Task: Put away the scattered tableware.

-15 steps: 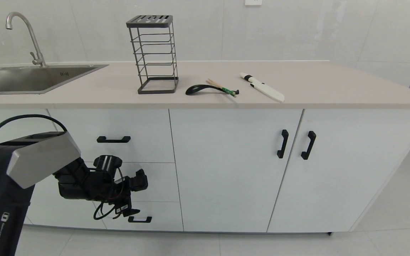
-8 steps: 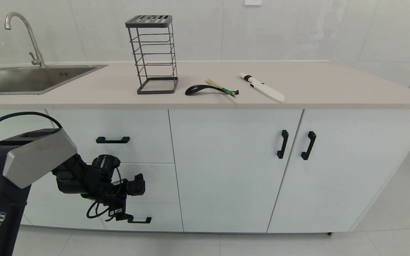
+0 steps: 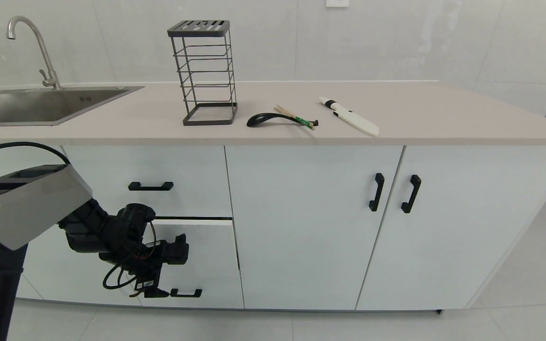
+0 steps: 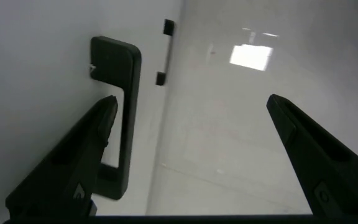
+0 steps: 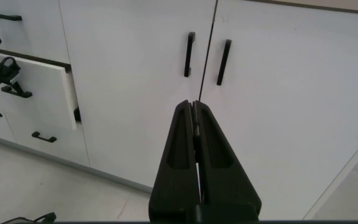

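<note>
Middle drawer [image 3: 206, 246] had slid out slightly. Left gripper [image 4: 191, 102] sat at its handle [image 4: 120, 118], fingers spread. Right gripper [image 5: 195, 106] was pressed together. Spoon [image 3: 266, 118], chopsticks [image 3: 294, 116] and knife [image 3: 350, 116] lay right of the rack [image 3: 204, 71].

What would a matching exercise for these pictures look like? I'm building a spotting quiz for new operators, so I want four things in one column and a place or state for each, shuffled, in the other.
Things
A. wire rack
B. black spoon
C. white knife
D. middle drawer

Places or states
1. pulled slightly open
2. lying farthest to the robot's right on the counter
3. standing upright, empty
4. lying with chopsticks across its handle

Pairs: A-3, B-4, C-2, D-1
</note>
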Available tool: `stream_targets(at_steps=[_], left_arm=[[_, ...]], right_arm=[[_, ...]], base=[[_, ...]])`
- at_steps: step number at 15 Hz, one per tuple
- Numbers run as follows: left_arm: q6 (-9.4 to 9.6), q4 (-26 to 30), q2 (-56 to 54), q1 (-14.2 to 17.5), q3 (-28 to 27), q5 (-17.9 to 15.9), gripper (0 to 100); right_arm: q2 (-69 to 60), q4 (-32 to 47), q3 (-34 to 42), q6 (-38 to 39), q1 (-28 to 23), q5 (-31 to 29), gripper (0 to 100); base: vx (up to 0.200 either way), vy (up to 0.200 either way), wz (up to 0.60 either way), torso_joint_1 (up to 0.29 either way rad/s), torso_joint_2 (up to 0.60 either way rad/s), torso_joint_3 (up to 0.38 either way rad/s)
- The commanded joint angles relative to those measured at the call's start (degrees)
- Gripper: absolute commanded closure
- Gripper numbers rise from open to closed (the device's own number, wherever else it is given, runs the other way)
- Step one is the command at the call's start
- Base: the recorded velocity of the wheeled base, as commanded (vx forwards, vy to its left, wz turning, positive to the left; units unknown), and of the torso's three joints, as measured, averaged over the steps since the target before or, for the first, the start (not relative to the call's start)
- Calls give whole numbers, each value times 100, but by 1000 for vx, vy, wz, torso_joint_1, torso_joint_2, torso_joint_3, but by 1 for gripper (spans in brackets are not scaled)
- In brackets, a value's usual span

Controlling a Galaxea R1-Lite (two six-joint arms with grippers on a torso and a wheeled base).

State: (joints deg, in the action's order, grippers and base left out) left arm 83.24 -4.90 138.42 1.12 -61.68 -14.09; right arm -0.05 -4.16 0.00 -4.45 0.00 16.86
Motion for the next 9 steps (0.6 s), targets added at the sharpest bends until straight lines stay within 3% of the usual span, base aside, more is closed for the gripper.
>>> stream_targets(at_steps=[1, 9], left_arm=[[52, 15, -158, -7, 201, -15, 0], [52, 24, -1177, -33, 1458, -243, 0]], right_arm=[[5, -6, 0, -3, 0, 2, 100], [5, 3, 0, 6, 0, 2, 100]], base=[[0, 0, 0, 0, 0, 0], [0, 0, 0, 0, 0, 0]])
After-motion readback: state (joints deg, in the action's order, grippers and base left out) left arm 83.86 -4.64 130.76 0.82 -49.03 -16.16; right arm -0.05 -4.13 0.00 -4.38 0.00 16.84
